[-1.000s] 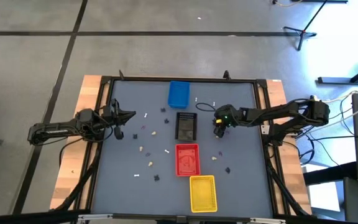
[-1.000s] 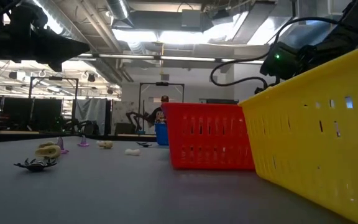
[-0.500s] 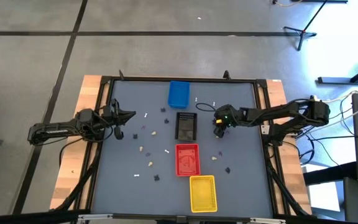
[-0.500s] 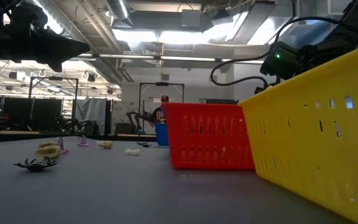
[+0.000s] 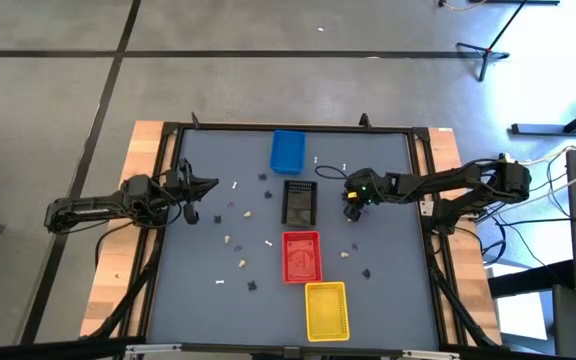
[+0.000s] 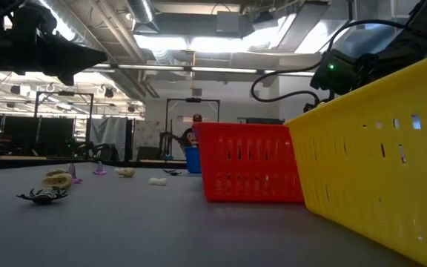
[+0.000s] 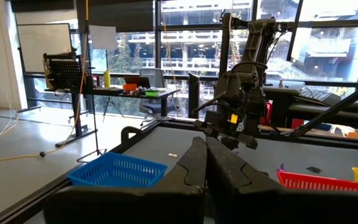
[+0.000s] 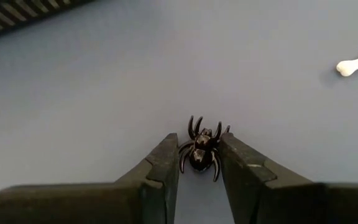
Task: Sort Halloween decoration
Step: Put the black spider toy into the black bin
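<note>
Grey table (image 5: 398,290) carries four trays: blue (image 5: 287,151), black (image 5: 299,202), red (image 5: 302,256), yellow (image 5: 326,310). Right gripper (image 8: 199,163) straddles one black spider (image 8: 202,149) beside black tray; one white bone (image 8: 357,63) lies nearby. Left gripper (image 5: 214,184) closed, empty, at table's left.

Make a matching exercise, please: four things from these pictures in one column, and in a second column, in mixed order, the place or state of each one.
Things:
1. black spider
2. blue tray
3. yellow tray
4. left gripper

Places or states:
A. at the table's near edge, beside the red tray
B. shut, holding nothing
C. between the right gripper fingers, on the table
D. at the table's far edge

Pairs: 1-C, 2-D, 3-A, 4-B
</note>
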